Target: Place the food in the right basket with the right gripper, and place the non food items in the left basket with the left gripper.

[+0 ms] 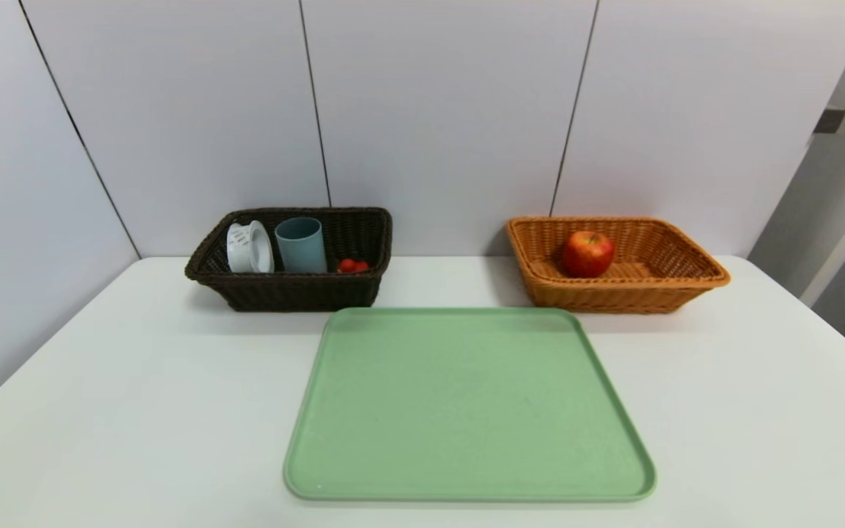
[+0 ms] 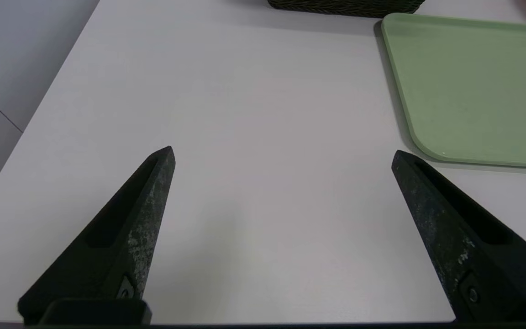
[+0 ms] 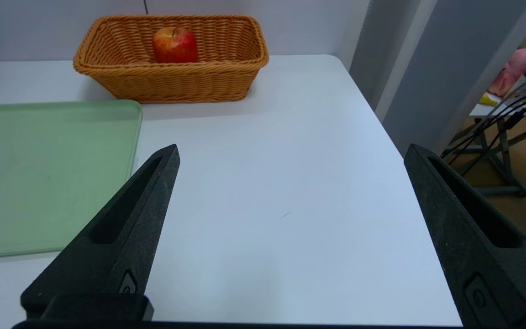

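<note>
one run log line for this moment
tray: bare | apple: orange basket | cup: dark basket | left gripper, right gripper: jaws open, holding nothing

You have a tray (image 1: 466,411) in the middle of the table (image 1: 136,411). Behind it to the left sits a basket (image 1: 290,290) holding a cup (image 1: 301,244), a strainer (image 1: 249,248) and a small toy (image 1: 353,265). Behind it to the right, another basket (image 1: 613,293) holds an apple (image 1: 587,254).

The head camera looks forward and down over the green tray (image 1: 466,403) toward both baskets, while each wrist camera looks out low between its own spread jaws across the white table (image 2: 267,137), sharing a tray edge beyond them.
</note>
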